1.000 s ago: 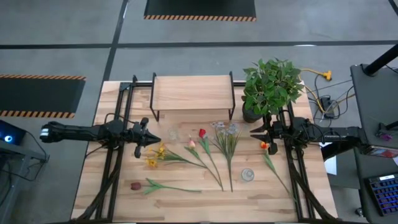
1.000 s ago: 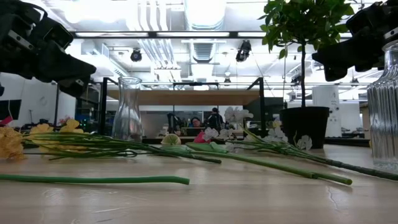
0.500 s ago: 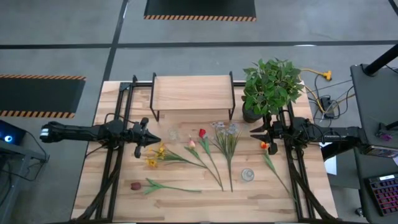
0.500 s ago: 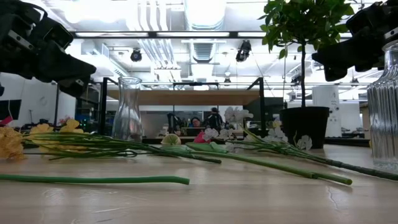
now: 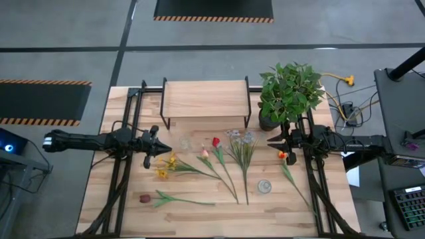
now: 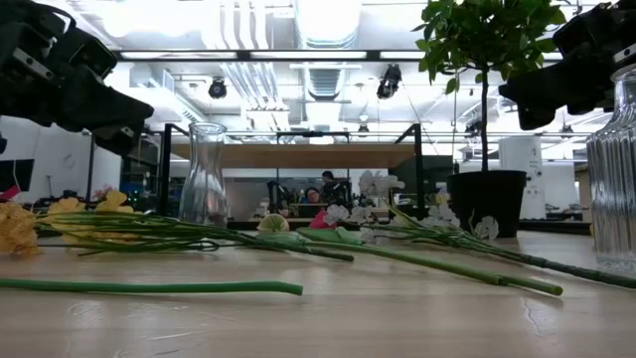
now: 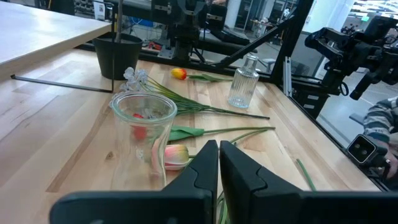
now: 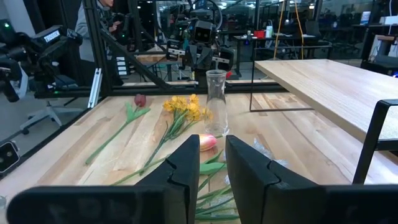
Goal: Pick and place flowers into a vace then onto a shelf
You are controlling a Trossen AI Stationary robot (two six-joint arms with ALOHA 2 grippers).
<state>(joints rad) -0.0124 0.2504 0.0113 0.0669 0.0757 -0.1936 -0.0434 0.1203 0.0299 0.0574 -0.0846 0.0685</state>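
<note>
The flowers lie loose on the table between my arms: yellow (image 5: 166, 164), pink (image 5: 205, 154), red (image 5: 216, 142), a pale spray (image 5: 242, 139), orange (image 5: 281, 155) and maroon (image 5: 145, 198). An empty clear glass vase (image 5: 186, 142) stands upright among them, just ahead of my left gripper (image 5: 166, 148), which is shut (image 7: 219, 163) and holds nothing. My right gripper (image 5: 269, 141) hovers level by the orange flower, its fingers a narrow gap apart (image 8: 212, 163) and empty. The shelf (image 5: 206, 99) stands at the table's far side.
A bushy potted plant (image 5: 289, 93) stands at the far right beside the shelf, close to my right arm. A small ribbed glass bottle (image 5: 265, 186) stands toward the near right. Black frame rails (image 5: 119, 179) run along both table sides.
</note>
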